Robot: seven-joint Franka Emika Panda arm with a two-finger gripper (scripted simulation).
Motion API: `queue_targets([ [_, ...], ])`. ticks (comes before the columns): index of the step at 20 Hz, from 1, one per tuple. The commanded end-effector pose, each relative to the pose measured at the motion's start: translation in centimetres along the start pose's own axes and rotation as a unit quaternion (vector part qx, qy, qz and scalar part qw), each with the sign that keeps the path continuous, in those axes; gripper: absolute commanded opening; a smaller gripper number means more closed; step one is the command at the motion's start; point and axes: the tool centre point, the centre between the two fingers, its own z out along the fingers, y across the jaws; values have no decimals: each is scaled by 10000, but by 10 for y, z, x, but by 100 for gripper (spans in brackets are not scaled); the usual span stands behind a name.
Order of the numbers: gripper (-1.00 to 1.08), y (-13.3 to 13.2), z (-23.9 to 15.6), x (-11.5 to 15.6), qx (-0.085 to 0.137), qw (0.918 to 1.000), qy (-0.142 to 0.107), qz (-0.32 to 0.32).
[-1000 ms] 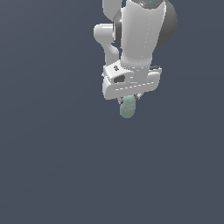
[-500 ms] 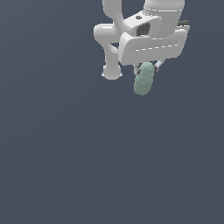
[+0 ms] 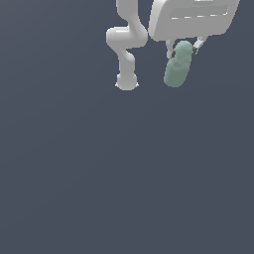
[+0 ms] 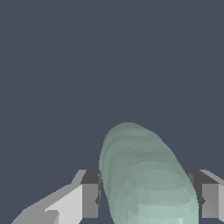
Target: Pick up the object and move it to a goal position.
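Tool (image 3: 183,49) up high near the top of the exterior view, on the exterior view's right. Closed on the object (image 3: 177,64) – one finger on each side, touching it. Object pale mint green, long & lumpy, hanging down from the fingers, tilted a bit, lower end toward the exterior view's left. Held up in the air, not resting on anything. White arm bends down beside it, on the exterior view's left, w/ its round base (image 3: 126,82) below. Wrist view: object (image 4: 146,177) fat & rounded, squeezed between two dark finger pads (image 4: 91,194) – nothing but plain dark gray behind it.
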Motion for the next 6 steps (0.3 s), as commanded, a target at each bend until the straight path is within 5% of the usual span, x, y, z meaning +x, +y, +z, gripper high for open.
queue_targets([
  [1,-100,-4,-9,-1,4,10000,-5,5],
  [6,-100,-8,-15,-2,4,10000,-5,5],
])
